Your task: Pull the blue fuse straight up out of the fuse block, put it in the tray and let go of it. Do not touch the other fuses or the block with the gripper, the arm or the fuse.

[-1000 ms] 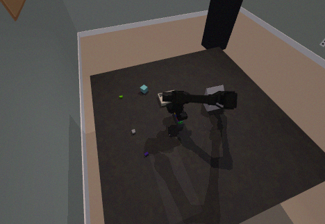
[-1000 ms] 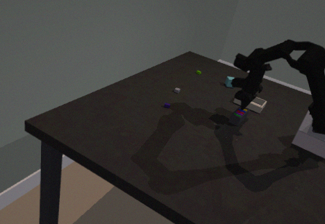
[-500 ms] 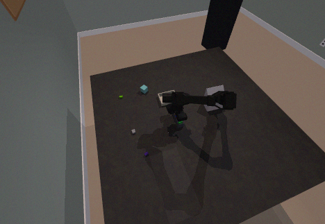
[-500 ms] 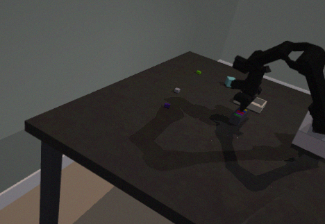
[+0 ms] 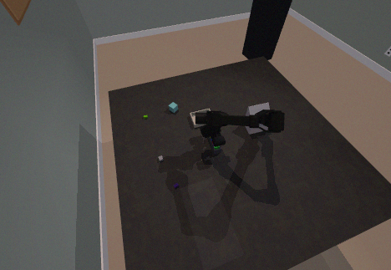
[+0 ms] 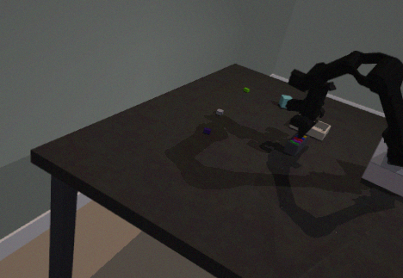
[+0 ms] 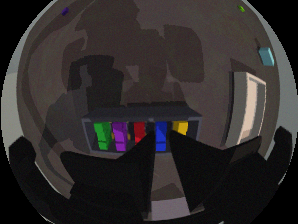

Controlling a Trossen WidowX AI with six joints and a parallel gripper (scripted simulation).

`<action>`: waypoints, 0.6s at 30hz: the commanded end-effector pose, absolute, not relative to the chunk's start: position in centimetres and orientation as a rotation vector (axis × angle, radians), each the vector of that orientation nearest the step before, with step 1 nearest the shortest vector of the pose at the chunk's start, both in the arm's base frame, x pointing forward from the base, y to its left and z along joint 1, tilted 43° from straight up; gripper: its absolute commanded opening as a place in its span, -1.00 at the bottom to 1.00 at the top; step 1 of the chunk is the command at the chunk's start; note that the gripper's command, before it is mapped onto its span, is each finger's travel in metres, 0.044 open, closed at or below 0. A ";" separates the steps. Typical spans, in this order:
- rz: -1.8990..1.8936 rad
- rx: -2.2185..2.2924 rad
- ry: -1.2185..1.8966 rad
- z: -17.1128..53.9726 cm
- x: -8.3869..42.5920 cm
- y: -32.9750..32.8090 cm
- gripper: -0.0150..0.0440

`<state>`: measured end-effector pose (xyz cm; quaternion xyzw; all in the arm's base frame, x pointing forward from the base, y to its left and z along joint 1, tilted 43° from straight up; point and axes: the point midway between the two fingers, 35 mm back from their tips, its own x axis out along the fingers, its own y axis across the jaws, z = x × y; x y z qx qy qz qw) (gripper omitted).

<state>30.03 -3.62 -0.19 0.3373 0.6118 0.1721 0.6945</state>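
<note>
The blue fuse [image 7: 161,136] stands in the dark fuse block [image 7: 150,114] [image 6: 294,148], between the red fuse [image 7: 139,131] and the yellow fuse [image 7: 180,128]. My gripper [image 7: 161,135] [image 6: 300,135] is open by a narrow gap. In the wrist view its fingertips lie at either side of the blue fuse's top, close to it; whether they touch it I cannot tell. The tips overlap the view of the red and yellow fuses. The pale tray [image 7: 241,100] [image 6: 319,136] [image 5: 192,120] is beside the block and holds nothing that I can see.
A green fuse [image 7: 103,136] and a purple fuse [image 7: 120,136] also stand in the block. A teal cube [image 5: 173,107] [image 6: 284,101] [image 7: 267,56] lies beyond the tray. Small green [image 5: 145,116], white [image 5: 160,158] and dark purple [image 5: 176,185] blocks lie farther off.
</note>
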 end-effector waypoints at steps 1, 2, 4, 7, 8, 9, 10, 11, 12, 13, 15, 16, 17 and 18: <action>0.384 0.753 1.366 -0.2 30.0 -3.6 -0.31; 0.384 0.753 1.366 -0.2 30.0 -3.6 -0.33; 0.384 0.753 1.366 -0.2 30.0 -3.6 -0.38; 0.384 0.753 1.366 -0.2 30.0 -3.6 -0.45; 0.384 0.753 1.366 -0.2 30.0 -3.6 -0.47; 0.384 0.753 1.366 -0.2 30.0 -3.6 -0.49; 0.384 0.753 1.366 -0.2 30.0 -3.6 -0.49; 0.384 0.753 1.366 -0.2 30.0 -3.6 -0.49; 0.384 0.753 1.366 -0.2 30.0 -3.6 -0.49; 0.384 0.753 1.366 -0.2 30.0 -3.6 -0.49; 0.384 0.753 1.366 -0.1 30.0 -3.7 -0.49; 0.384 0.753 1.366 -0.1 30.0 -3.7 -0.49; 0.384 0.753 1.366 0.0 30.0 -3.8 -0.49; 0.384 0.753 1.366 0.0 30.0 -3.8 -0.49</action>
